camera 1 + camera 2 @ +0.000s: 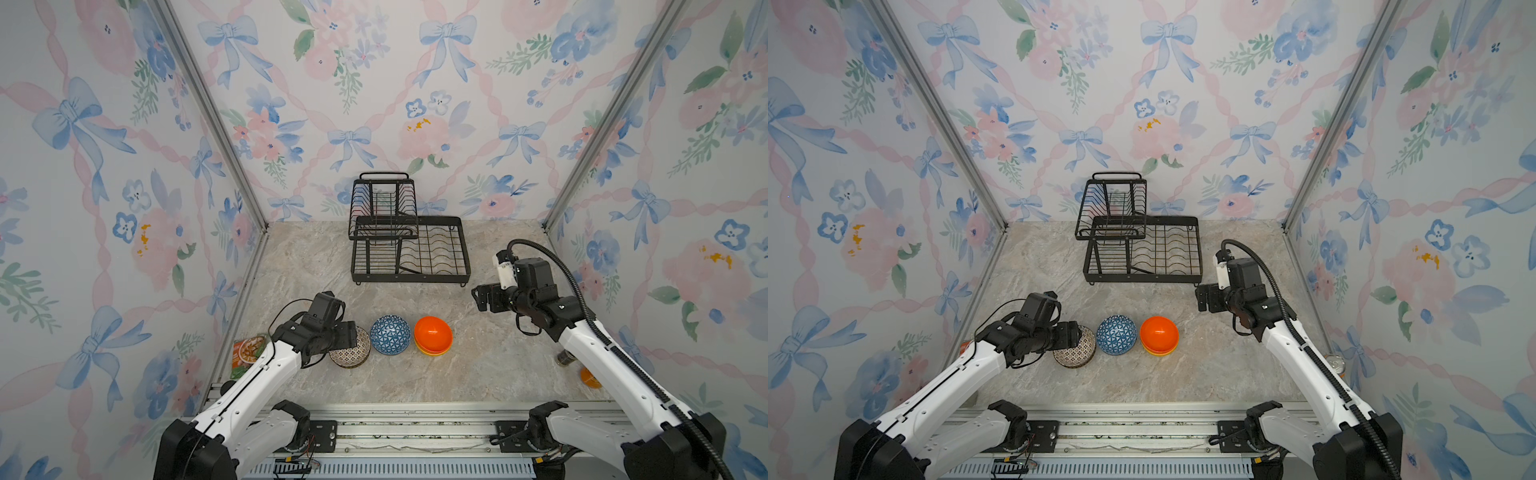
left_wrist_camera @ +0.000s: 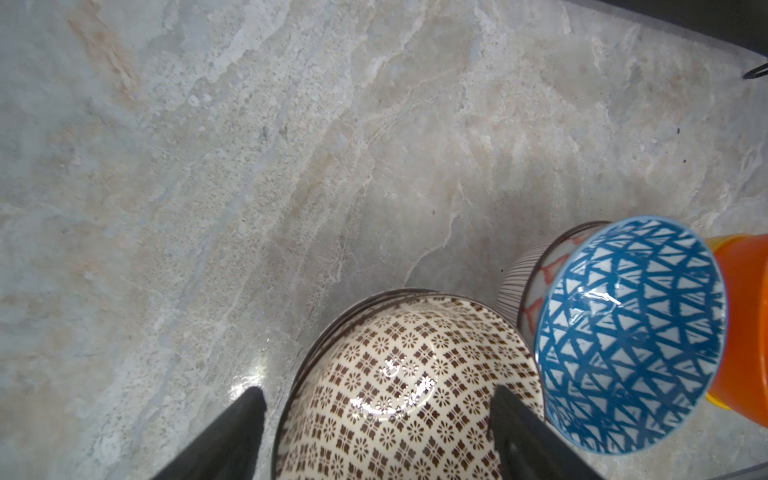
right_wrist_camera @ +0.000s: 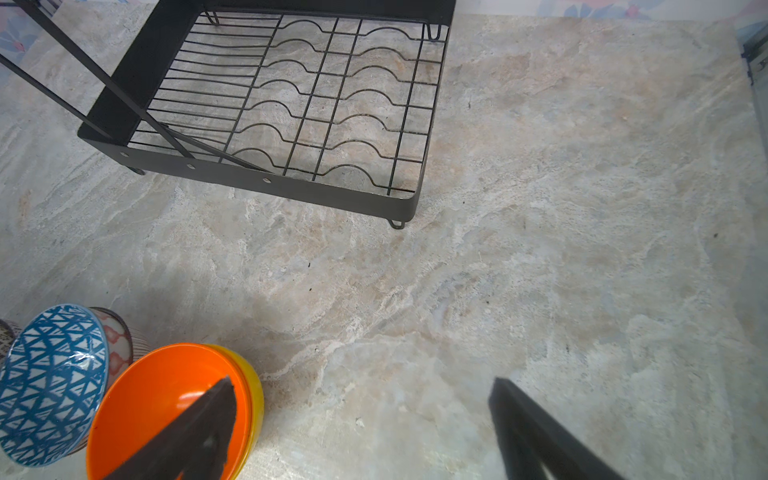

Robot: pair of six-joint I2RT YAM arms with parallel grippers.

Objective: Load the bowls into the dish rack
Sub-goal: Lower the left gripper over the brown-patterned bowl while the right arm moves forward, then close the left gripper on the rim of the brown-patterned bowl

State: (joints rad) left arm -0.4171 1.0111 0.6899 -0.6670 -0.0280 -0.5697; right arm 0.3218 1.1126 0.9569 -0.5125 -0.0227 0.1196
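Three stacks of bowls stand in a row near the front. The brown-patterned bowl [image 1: 351,356] [image 2: 399,399] is nested in another bowl of which only the dark rim [image 2: 353,309] shows. The blue triangle bowl [image 1: 390,334] [image 2: 631,332] sits in a striped bowl [image 2: 513,286]. The orange bowl [image 1: 433,331] [image 3: 166,399] sits in the yellow bowl [image 3: 255,395]. My left gripper [image 1: 353,336] [image 2: 378,415] is open, with its jaws either side of the brown bowl. My right gripper [image 1: 478,297] [image 3: 361,399] hangs open over bare table beside the orange bowl. The black dish rack [image 1: 411,277] [image 3: 266,187] stands behind.
A snack packet [image 1: 249,351] lies by the left wall behind my left arm. A can [image 1: 1335,363] stands by the right wall, partly hidden by my right arm. Floral walls close in three sides. A metal rail [image 1: 415,415] runs along the front edge.
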